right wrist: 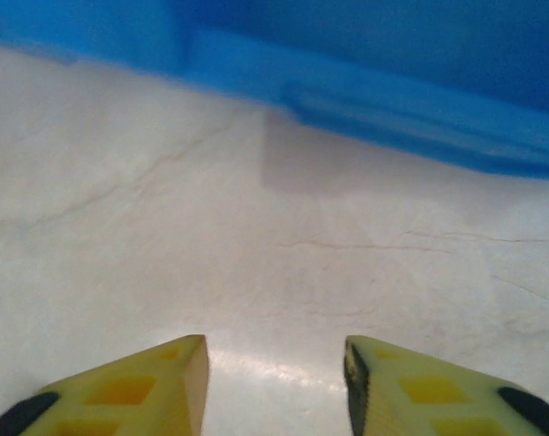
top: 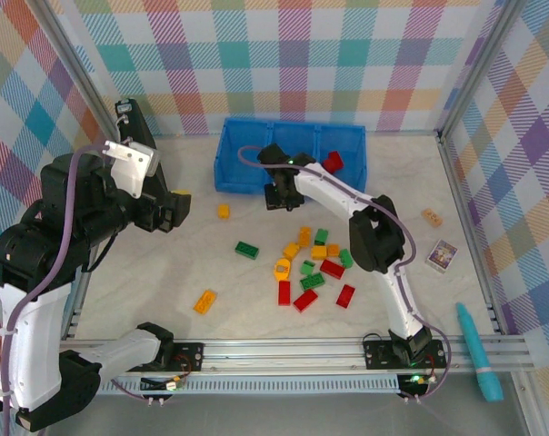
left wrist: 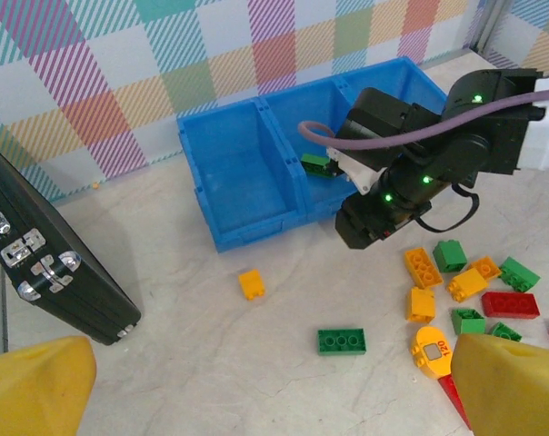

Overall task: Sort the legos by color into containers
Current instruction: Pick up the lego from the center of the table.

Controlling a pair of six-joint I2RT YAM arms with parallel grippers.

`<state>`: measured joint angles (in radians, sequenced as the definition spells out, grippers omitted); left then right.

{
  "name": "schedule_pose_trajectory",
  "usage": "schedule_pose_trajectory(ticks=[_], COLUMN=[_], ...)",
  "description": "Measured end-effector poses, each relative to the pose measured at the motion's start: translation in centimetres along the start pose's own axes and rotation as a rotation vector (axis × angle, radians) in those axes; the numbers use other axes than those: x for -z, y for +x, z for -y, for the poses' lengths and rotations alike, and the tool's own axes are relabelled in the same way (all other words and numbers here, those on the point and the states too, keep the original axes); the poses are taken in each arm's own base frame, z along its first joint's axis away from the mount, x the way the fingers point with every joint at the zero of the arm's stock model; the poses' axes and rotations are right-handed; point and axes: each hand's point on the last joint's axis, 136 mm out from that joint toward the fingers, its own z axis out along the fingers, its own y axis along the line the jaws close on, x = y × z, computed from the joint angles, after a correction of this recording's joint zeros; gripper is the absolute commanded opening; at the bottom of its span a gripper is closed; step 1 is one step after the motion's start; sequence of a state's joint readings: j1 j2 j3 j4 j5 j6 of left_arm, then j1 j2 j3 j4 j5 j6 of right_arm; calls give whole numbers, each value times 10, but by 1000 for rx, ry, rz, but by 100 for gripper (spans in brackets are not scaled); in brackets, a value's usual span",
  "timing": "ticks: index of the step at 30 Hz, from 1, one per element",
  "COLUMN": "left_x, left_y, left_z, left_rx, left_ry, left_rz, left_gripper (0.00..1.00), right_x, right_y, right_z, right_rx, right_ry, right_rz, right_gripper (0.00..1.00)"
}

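We see the right gripper just before the front wall of the blue bin, jaws partly open, empty. The left gripper, left of the bin, is wide and empty. Most legos lie before the bin; one red brick sits in its right compartment.

The right arm reaches far toward the middle, right gripper pointed down, fingers parted, while the left arm sits folded at left, left gripper spread wide
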<state>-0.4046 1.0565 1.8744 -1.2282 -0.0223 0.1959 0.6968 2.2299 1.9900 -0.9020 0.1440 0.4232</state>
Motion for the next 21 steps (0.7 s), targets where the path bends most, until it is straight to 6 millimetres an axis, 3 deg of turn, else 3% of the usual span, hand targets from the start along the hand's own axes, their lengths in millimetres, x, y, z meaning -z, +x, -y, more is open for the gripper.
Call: schedule_pose_trajectory(ticks=[4,10,12,16,21], left_x=[0,-1,-1,-1,-2], left_y=[0,0,0,0,0], left_z=[0,-1,-1,-1,-1], left_rx=[0,0,0,0,0], left_ry=[-3,-3,-6,-6,-6], left_rz=[-1,-3,-3,-3,-6], left_gripper=[100,100,100,100,100], right_x=[4,4,-3,-21,-23], right_y=[27,63,72,89,86], right_z=[-38,-97,-101,-88,-87], right_rx=[193,546,626,727,790], right_ry=[-86,-187,-203,-198,-196], right_rz=[-6,6,-1,-41,-25], right_gripper=[65,73,75,79,82])
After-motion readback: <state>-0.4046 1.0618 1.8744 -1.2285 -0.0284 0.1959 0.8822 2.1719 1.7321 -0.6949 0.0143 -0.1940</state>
